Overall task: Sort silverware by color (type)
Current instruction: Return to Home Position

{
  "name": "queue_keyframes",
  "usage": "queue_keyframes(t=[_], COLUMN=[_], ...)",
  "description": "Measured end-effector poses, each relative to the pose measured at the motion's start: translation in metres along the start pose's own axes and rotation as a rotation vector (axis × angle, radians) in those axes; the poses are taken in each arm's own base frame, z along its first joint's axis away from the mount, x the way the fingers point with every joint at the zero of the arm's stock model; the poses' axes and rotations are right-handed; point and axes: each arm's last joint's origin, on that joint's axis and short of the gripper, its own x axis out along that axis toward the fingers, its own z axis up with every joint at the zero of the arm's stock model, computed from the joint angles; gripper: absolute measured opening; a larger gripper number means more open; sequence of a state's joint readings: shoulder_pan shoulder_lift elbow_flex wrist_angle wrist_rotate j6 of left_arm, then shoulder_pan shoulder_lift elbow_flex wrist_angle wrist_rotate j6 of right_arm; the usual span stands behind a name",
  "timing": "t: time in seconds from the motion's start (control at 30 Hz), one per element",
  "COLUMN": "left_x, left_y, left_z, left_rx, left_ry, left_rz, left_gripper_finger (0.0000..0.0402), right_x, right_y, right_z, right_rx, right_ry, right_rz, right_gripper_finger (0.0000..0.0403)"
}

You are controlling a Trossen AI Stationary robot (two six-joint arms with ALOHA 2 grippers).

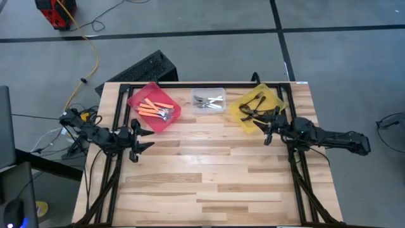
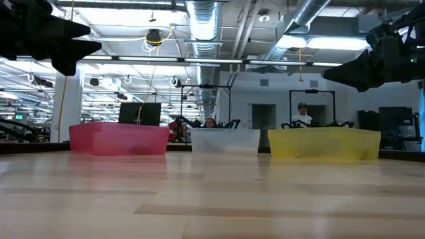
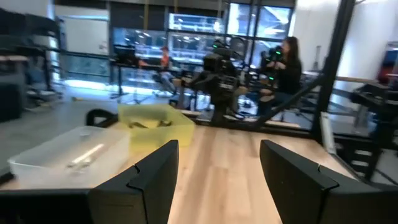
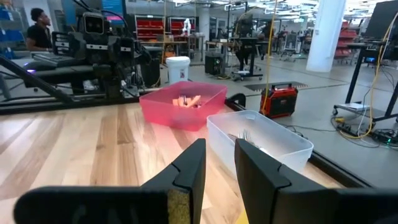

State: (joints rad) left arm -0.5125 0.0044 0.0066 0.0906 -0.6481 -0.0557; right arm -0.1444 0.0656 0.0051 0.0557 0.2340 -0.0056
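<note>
All the silverware lies in three bins along the table's far edge. Orange-handled forks point(image 1: 154, 107) lie in the red bin point(image 1: 140, 98). Silver forks point(image 1: 207, 101) lie in the clear bin point(image 1: 209, 92). Dark forks point(image 1: 254, 111) lie in the yellow bin point(image 1: 273, 98). My left gripper point(image 1: 149, 138) hovers open above the table's left side, just nearer than the red bin, its fingers point(image 3: 155, 177) wide apart. My right gripper point(image 1: 268, 130) hovers beside the yellow bin's near edge, its fingers point(image 4: 193, 168) a narrow gap apart with nothing between them.
In the low view the red bin point(image 2: 119, 139), clear bin point(image 2: 226, 141) and yellow bin point(image 2: 324, 144) stand in a row, with both arms raised above the table. Bare wood point(image 1: 209, 171) spans the middle and near side. People sit at stations beyond the table point(image 3: 287, 62).
</note>
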Motion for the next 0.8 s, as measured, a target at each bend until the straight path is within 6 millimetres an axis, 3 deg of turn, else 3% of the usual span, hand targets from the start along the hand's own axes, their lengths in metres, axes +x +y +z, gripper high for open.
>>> queue_keyframes(t=[0.27,0.8], left_x=[-0.0001,-0.0001], left_y=[0.0027,0.0027], left_z=[0.0005,-0.0002], left_rx=[0.006,-0.018], left_ry=[-0.008,-0.004], left_rz=[0.093,0.094], left_gripper_finger=[0.0212,0.0212], right_x=[0.0000,0.0000], right_y=[0.0000,0.0000], right_z=[-0.0002,-0.0003], right_rx=[-0.003,-0.003], right_ry=[0.002,0.003], right_rz=[0.000,0.000], right_gripper_finger=[0.0111,0.0111])
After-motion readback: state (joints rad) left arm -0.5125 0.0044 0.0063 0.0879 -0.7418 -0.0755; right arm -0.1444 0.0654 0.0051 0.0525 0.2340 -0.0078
